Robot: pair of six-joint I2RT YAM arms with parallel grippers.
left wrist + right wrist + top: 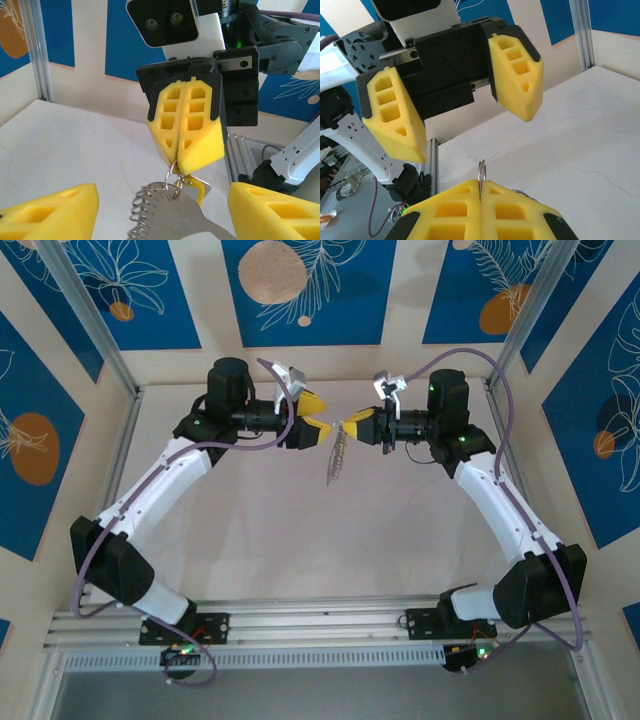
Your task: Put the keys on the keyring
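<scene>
While the key [200, 186] hung against the keyring [180, 220], threading unconfirmed, joining judged unfinished | right jaws clamped on the keyring's top loop, aloft over the worktop's [300, 550] far-middle | left jaws apart, empty.

Left gripper [472, 131] splayed; right [181, 167], seemingly, clamped

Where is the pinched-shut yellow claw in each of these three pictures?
Top external: right gripper at centre, pointing left.
Left wrist: right gripper at centre, pointing down.
Right wrist: right gripper at bottom centre, pointing up.
Shared landmark: the keyring pinched in its fingers.
</scene>
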